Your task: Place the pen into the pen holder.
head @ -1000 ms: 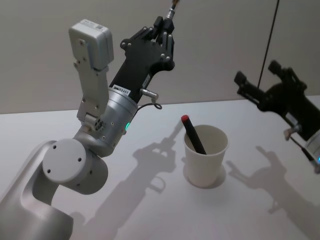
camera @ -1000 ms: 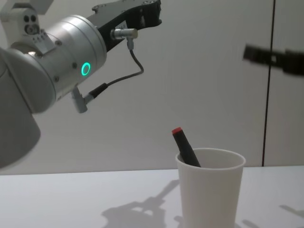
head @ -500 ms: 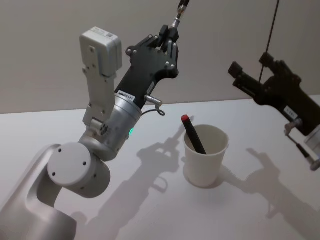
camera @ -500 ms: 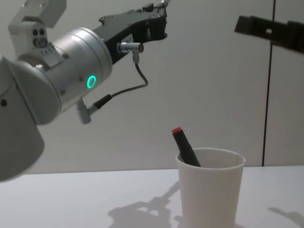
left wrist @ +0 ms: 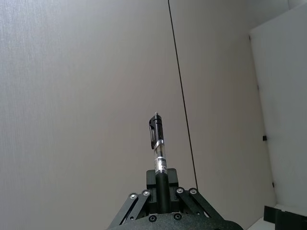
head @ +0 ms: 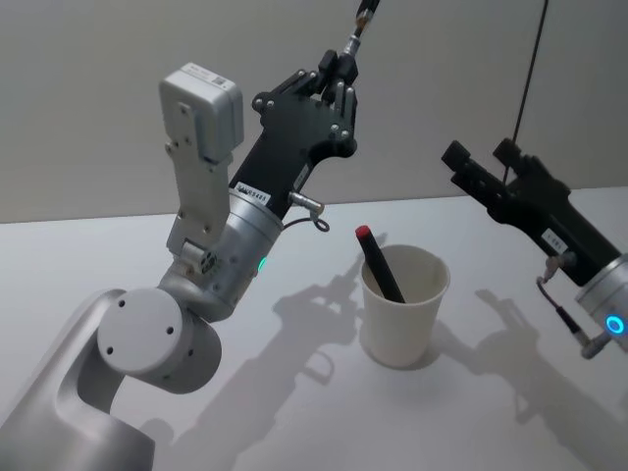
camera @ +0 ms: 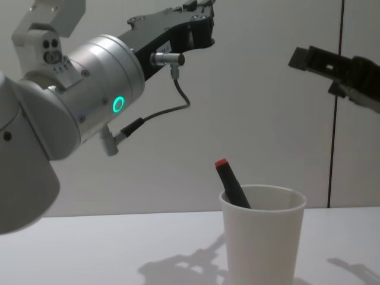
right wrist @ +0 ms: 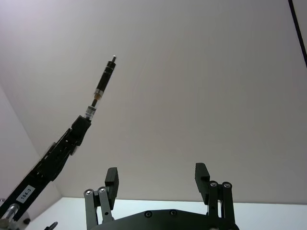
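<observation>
while left gripper (head: 339, 75) hangs high clamped on pen (head: 362, 18), head view: pen holder (head: 402, 322) on table (head: 49, 257), red-capped marker (head: 377, 263) inside. left wrist view: pen's clip end out. right wrist view: right gripper (right wrist: 157, 175) fingers apart. chest view: marker leans left.

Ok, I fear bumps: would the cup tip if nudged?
Likely: the cup looks thin paper, so light, and tapers to a narrower base. The leaning pen inside may add sideways pull. The left gripper holds a second pen high.
</observation>
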